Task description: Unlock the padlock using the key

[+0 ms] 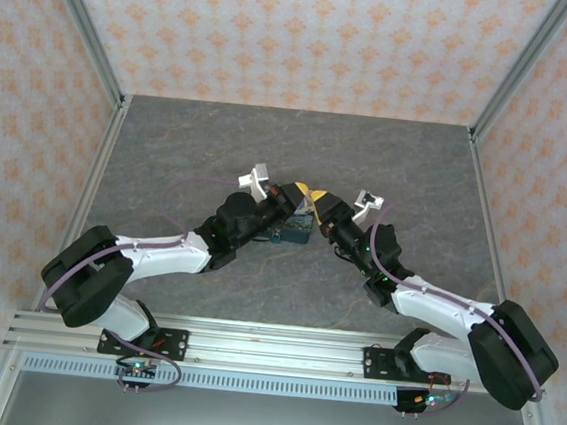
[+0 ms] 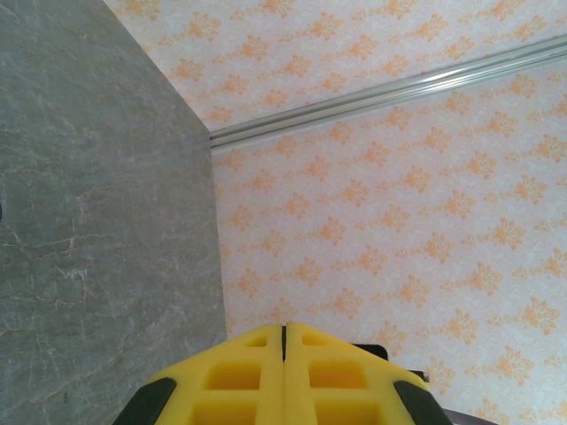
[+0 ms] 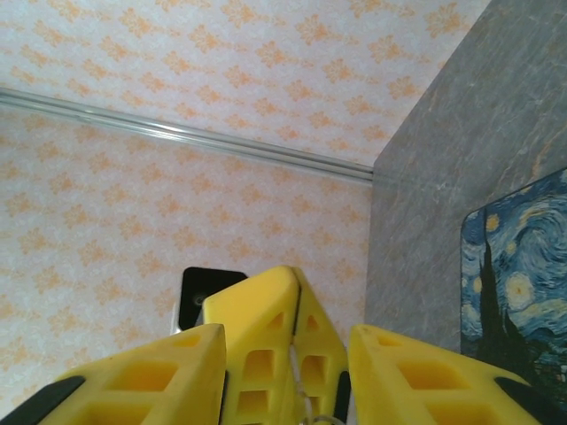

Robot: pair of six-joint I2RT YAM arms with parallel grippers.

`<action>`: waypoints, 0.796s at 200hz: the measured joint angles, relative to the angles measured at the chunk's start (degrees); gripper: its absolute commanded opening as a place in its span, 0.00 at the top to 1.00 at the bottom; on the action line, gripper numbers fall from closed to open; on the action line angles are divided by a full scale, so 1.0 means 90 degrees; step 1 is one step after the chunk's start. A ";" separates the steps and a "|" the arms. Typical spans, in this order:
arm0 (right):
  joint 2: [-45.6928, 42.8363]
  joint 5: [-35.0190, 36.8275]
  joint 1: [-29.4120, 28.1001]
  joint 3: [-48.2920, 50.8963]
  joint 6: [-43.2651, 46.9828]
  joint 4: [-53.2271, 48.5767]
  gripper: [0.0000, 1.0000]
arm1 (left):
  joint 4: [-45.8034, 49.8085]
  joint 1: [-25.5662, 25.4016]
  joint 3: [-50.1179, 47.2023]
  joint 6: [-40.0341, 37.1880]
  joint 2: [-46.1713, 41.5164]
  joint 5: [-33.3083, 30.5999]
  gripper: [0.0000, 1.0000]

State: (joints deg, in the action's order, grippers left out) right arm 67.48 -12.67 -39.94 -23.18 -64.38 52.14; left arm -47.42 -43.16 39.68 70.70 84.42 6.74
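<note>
A flat box with a dark blue and yellow swirl print lies on the grey table between the two arms. In the right wrist view the box (image 3: 518, 283) is at the right edge. My left gripper (image 1: 304, 189) is raised above it with its yellow fingers pressed together (image 2: 283, 328). A thin silver ring (image 3: 299, 390) shows in the seam between them, and the key itself is hidden. My right gripper (image 3: 285, 329) is open, its jaws standing on either side of the left gripper's fingers (image 3: 266, 310), apart from them.
The grey stone-pattern table (image 1: 269, 151) is bounded by patterned orange walls and aluminium corner posts (image 1: 85, 28). Both arms reach in from the near rail (image 1: 271, 347). The left wrist's black camera housing (image 3: 208, 292) sits just behind its fingers.
</note>
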 measured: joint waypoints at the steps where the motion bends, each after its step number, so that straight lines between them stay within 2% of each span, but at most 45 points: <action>1: 0.0002 -0.0002 0.0000 -0.0002 0.0002 0.0005 0.61 | 0.0000 0.0000 0.0000 0.0000 0.0005 -0.0002 1.00; 68: 0.0175 -0.0153 -0.0080 -0.0007 -0.0015 0.0073 0.64 | 0.0005 0.0000 0.0000 0.0002 0.0056 -0.0022 1.00; 130: 0.0282 -0.0197 -0.0104 -0.0007 -0.0015 0.0100 0.76 | 0.0002 -0.0039 0.0000 0.0002 0.0124 -0.0095 1.00; 159: 0.0386 -0.0206 -0.0131 -0.0007 -0.0017 0.0100 0.77 | 0.0002 -0.0039 0.0000 0.0002 0.0126 -0.0097 1.00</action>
State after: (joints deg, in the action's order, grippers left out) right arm 70.96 -14.52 -41.12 -23.24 -64.53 53.04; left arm -47.40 -43.51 39.68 70.72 85.56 5.87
